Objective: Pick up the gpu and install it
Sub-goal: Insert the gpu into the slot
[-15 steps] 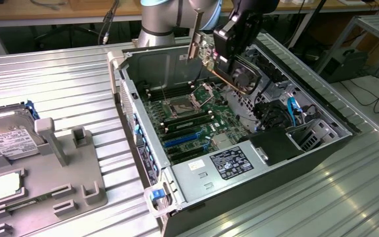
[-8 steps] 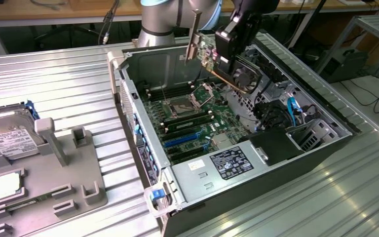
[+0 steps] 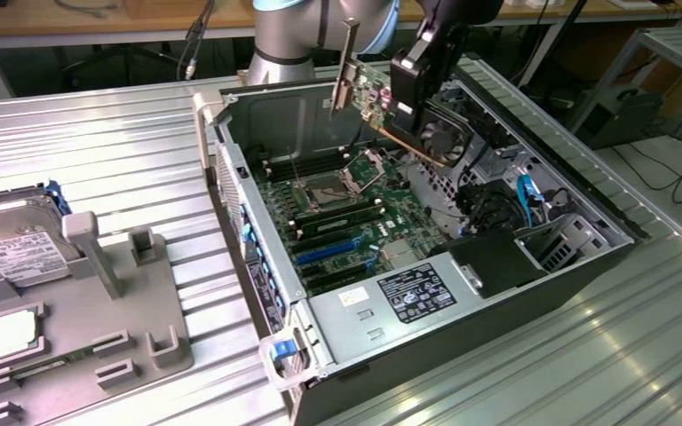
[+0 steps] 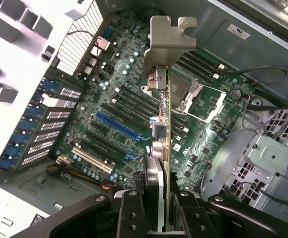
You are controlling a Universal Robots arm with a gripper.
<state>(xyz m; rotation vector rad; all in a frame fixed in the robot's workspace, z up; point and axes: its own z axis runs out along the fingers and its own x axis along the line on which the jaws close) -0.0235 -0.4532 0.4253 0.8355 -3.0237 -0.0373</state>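
Green-boarded, black-faced flat gpu (image 3: 373, 96) with a silver end bracket (image 3: 347, 62) hangs tilted over the open grey metal computer case (image 3: 228, 177), clear of its walls; the black gripper (image 3: 410, 93) has its fingers partly closed, pinching the card. At the wrist, we see the gpu (image 4: 168, 148) edge-on, gripper (image 4: 161, 215) clamping both faces, green motherboard (image 4: 114, 124) beneath, well apart.

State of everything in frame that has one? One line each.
Silver-and-black computer case: side open, interior exposed.
Green-and-black gpu card with silver bracket: gripped, held on edge above the case, not seated.
Black gripper: shut on the gpu card.
Long blue motherboard slot: empty.
Boxy silver hard drive: resting on the grey holder.
Small square silver CPU chip: lying in the grey holder.
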